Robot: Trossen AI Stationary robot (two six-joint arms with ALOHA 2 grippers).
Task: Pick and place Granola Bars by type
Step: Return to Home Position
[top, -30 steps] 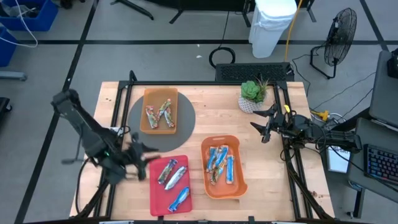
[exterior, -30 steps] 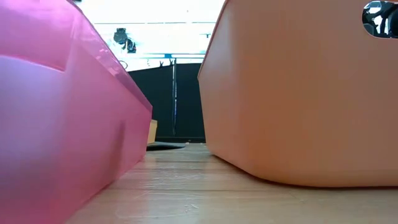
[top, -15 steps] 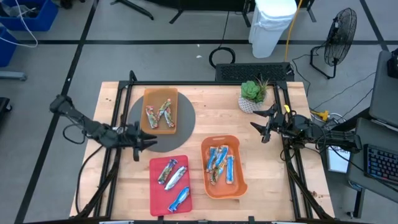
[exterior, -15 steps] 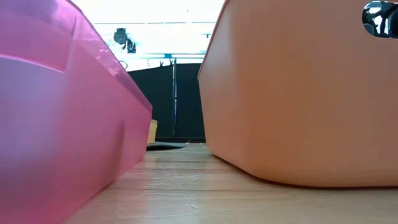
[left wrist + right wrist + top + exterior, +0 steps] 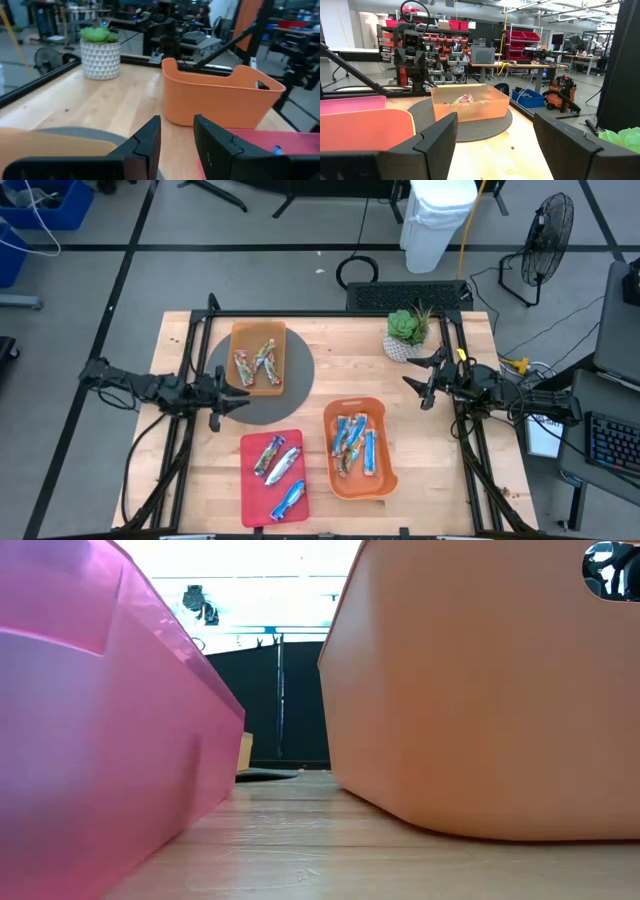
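The left arm is seen stretched out low and nearly level along the left side of the bench [image 5: 330, 385], its forearm pointing inward. The left gripper [image 5: 236, 402] is held at the near edge of the grey mat [image 5: 296, 380], just off the far-left corner of the red tray [image 5: 252, 490]. In the left wrist view its fingers [image 5: 150, 137] are parted only by a narrow gap, and nothing is gripped between them.

The right arm is found folded low along the right edge of the bench, with the right gripper [image 5: 420, 382] pointing inward, near the potted plant [image 5: 407, 330] and well apart from every tray. Its fingers [image 5: 437, 135] are spread wide and nothing is held.

The Granola Bars [image 5: 357, 445] are all seen lying in containers. A cluster of blue ones is laid in the orange tray [image 5: 385, 480]. Three are counted in the red tray: one reddish, one silvery, and one blue at the near end. The red-brown ones are gathered in the amber bin [image 5: 240, 332], which stands on the grey mat.

From bench height only the walls of the red and orange trays are shown, side by side with bare wood between them.
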